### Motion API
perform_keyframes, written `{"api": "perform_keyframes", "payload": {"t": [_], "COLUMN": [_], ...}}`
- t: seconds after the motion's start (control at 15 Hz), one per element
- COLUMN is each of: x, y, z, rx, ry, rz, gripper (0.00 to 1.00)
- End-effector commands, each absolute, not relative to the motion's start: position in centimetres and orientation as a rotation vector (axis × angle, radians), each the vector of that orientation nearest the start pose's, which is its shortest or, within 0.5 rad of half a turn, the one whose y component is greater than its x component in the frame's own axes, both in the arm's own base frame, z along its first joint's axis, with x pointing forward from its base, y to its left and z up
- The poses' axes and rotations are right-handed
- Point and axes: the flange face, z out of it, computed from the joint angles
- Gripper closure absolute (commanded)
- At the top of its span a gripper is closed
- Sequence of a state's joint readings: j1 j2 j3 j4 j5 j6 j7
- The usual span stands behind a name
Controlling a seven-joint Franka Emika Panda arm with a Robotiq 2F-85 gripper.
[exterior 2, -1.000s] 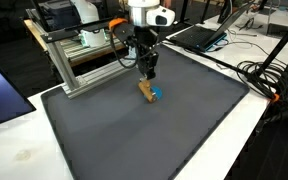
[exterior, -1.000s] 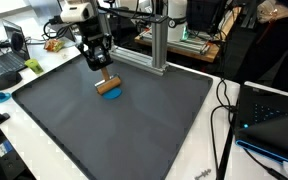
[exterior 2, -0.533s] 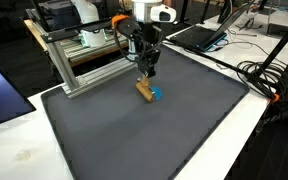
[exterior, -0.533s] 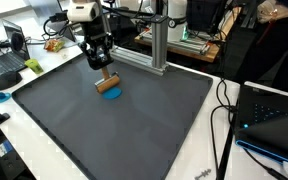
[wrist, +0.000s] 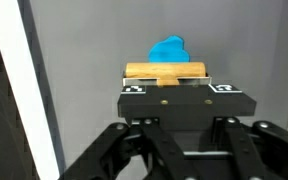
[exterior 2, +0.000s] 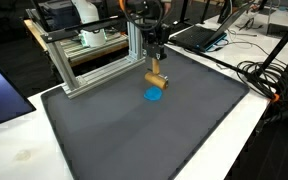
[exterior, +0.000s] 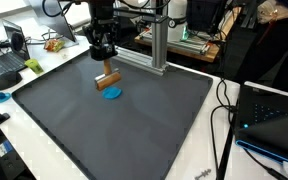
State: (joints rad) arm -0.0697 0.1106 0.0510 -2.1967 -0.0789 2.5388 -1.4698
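We see the black gripper point(exterior: 106, 66), fingers clamped on a tan wooden roller point(exterior: 108, 78), above a flat blue piece point(exterior: 111, 94) on the grey mat point(exterior: 134, 130).

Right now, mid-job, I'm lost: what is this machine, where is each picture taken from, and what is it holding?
It is a single robot arm that ends in a two-fingered gripper. Two pictures come from cameras outside the robot, which look at the scene from different places. The third comes from a camera on the wrist that looks down past the gripper.

The gripper is shut on a small wooden roller. In both exterior views the roller appears to hang clear of the surface. On the dark grey mat lies a small blue thing, roughly beneath the roller and apart from it. I cannot tell what it is. A metal frame stands at the mat's edge.
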Motion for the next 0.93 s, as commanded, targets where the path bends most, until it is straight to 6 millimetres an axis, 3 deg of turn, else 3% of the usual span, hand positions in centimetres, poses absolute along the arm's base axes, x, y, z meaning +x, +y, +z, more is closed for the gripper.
{"api": "perform_keyframes", "payload": {"t": [0.0, 0.2, 0.27, 0.53, 0.6, 0.87], "x": [53.3, 52.6, 53.8, 53.2, 54.2, 55.1], "y": [-1.7, -2.1, -2.0, -2.2, -3.1, -4.3], "z": [39.3, 40.7, 39.3, 39.9, 40.0, 39.4], "rx": [-2.534, -2.609, -2.569, -2.605, -2.744, -2.929], "ry": [-2.036, -1.806, -1.921, -1.843, -1.696, -1.363], "rz": [-0.420, -0.522, -0.454, -0.486, -0.549, -0.484], "gripper": [0.78, 0.78, 0.53, 0.53, 0.78, 0.78]}}
